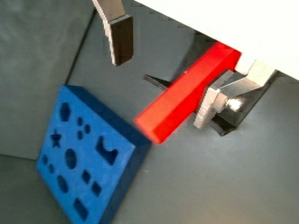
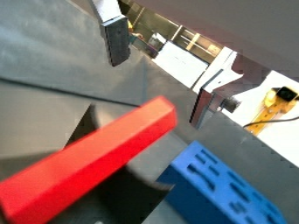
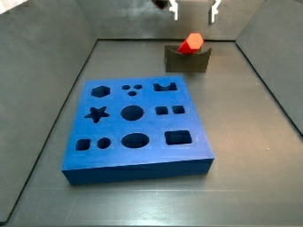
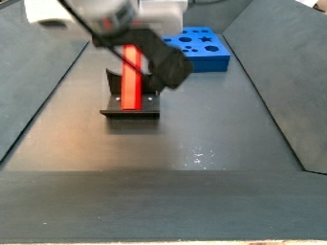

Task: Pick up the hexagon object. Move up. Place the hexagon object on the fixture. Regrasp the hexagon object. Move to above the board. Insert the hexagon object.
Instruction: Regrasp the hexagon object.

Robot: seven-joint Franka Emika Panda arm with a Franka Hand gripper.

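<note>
The red hexagon object lies in the notch of the dark fixture at the far end of the floor. In the side view from the front, the hexagon object lies lengthwise across the fixture. My gripper is open and empty, above the hexagon object and apart from it. In both wrist views its fingers stand wide apart, not touching the red bar. The blue board lies in the middle of the floor.
Grey sloping walls enclose the floor on both sides. The board also shows beside the fixture in the wrist views and behind it in a side view.
</note>
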